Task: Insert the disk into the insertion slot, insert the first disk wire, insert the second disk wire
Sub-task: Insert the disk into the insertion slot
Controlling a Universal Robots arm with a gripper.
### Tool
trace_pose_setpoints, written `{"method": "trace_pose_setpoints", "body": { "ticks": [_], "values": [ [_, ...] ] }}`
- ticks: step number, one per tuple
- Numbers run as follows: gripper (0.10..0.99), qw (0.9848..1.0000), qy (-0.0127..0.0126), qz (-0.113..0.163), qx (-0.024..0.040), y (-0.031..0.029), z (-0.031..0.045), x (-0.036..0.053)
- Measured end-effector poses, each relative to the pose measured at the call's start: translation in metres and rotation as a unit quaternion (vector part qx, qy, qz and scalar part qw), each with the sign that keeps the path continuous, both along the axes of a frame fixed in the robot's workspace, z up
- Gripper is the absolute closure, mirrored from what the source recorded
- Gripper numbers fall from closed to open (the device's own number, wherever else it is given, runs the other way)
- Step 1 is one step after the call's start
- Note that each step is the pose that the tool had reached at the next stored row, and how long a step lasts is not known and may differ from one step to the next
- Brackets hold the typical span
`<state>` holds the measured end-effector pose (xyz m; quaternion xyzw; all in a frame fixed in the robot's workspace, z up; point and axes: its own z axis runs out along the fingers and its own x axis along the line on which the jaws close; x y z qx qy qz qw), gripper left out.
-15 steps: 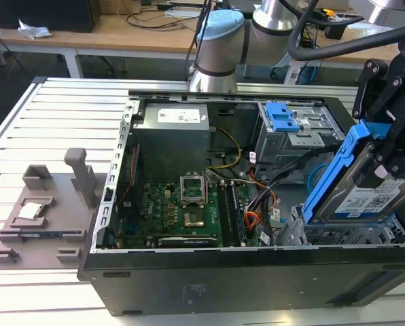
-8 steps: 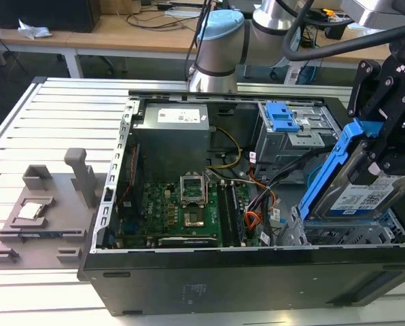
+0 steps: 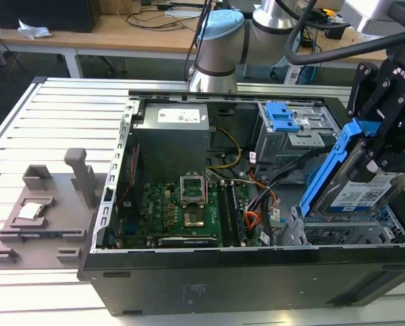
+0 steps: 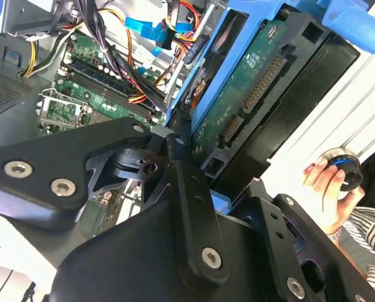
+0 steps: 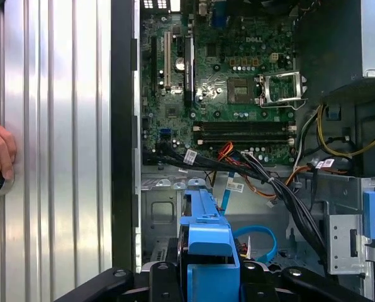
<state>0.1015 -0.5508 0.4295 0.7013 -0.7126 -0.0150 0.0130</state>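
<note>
1. The jaws were closed on the disk. In the exterior view the gripper pinched its raised end, gripping through the blue carrier.
2. The disk hung tilted, not flat. Its lower end sat just above the insertion slot at the exterior view's right, and its upper end was lifted away. It was not seated, and I could not tell whether it touched the cage.
3. In the second wrist view the green circuit board on the disk's underside lay bare, with its connector row exposed.
4. Handling judgement: the disk looked rigid and dense for its size, and likely sensitive to shock. The carrier is plastic, so it probably flexes and may slip under a side load. The safest hold is across the carrier rails or the metal edges, never on the board or connectors. A tilted entry could jam against the sheet metal.
5. In the first wrist view a red cable lay in the loose bundle beside the bay, unplugged from the disk.
6. Farther out were the motherboard and the blue latch on the neighbouring cage.
7. A person's hand rested on a round knob outside the case.
</note>
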Motion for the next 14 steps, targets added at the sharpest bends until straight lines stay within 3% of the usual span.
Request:
{"method": "trace_pose_setpoints", "body": {
  "ticks": [14],
  "values": [
    [0.725,1.0,0.0,0.0,0.0,0.0,-0.0179,0.0001]
  ]
}}
